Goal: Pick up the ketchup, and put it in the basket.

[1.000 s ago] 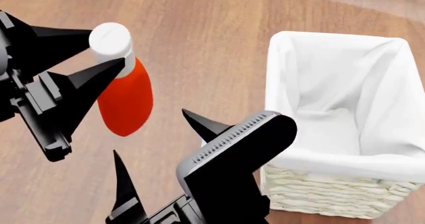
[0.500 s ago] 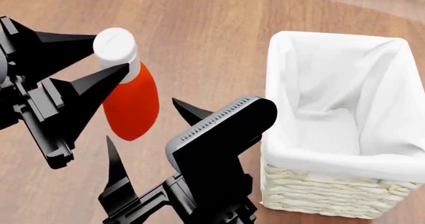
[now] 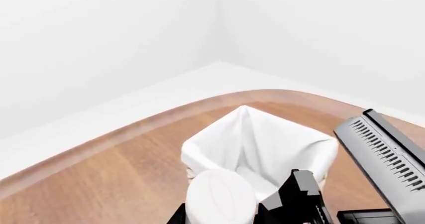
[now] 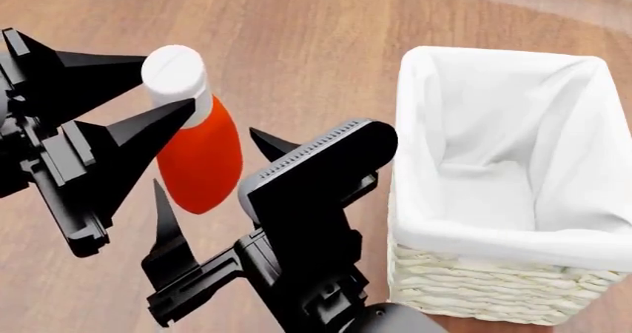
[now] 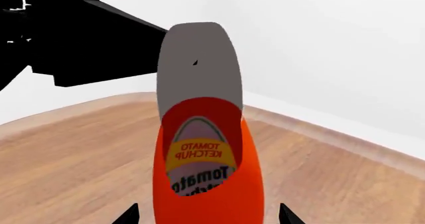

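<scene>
Left gripper (image 4: 148, 89) clamps ketchup (image 4: 192, 155) by white cap, bottle hanging clear above table (image 4: 296, 44), beside basket (image 4: 499, 163), not yet over it. Right gripper (image 4: 212, 192) spread, empty, near bottle.

The ketchup's white cap (image 3: 220, 198) sits before the basket (image 3: 265, 144) on a wooden table (image 3: 99, 184).
</scene>
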